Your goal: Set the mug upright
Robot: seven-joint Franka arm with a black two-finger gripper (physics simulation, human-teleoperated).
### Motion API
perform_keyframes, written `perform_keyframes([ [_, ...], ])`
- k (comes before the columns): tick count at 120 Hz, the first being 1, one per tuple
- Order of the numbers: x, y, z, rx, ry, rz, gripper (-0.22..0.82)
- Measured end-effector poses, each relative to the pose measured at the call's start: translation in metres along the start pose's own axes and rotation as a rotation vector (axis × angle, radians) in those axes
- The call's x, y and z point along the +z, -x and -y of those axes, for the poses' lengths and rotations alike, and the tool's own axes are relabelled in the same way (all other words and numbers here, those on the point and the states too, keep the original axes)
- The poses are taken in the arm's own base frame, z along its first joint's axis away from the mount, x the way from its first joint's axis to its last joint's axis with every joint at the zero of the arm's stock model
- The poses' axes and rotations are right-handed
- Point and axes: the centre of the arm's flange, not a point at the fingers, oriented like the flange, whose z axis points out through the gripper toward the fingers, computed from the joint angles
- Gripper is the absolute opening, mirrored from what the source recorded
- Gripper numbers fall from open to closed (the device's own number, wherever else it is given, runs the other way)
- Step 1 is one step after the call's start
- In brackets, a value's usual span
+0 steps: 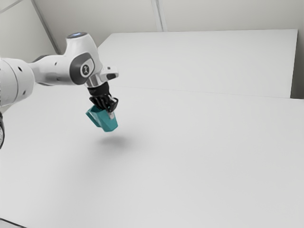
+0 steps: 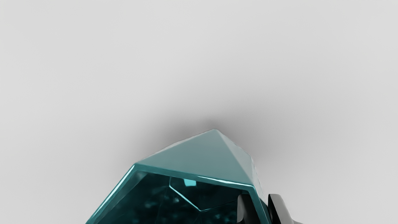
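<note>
We hold the teal mug (image 1: 107,122) in the air over the white table (image 1: 199,156), its shadow (image 1: 114,141) beneath it. Our gripper (image 2: 258,196) is nearly closed, pinching only the mug's wall, with 1 finger inside the mouth and 1 outside. The mug hangs tilted, mouth towards our hand, base slanting down to the exterior view's right

As we judge it, upright is not yet reached. With just 1 thin wall between 2 fingers, the mug could pivot if a base edge met the table first. If we let go at this slant or too high, it could topple. A sideways drag of the inner finger on opening might also tip it
</note>
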Motion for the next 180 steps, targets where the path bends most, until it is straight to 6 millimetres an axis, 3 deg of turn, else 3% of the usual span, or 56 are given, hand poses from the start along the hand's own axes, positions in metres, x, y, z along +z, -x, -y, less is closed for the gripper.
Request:
perform_keyframes([
  [52, 0.037, -0.014, 0.000, -0.029, -0.033, 0.029, -0.18],
  [136, 0.060, -0.018, 0.000, -0.031, -0.079, 0.071, -0.18],
  [159, 0.060, -0.017, 0.000, -0.030, -0.068, 0.072, 0.24],
  [180, 0.059, -0.017, 0.000, -0.024, -0.066, 0.072, 0.44],
])
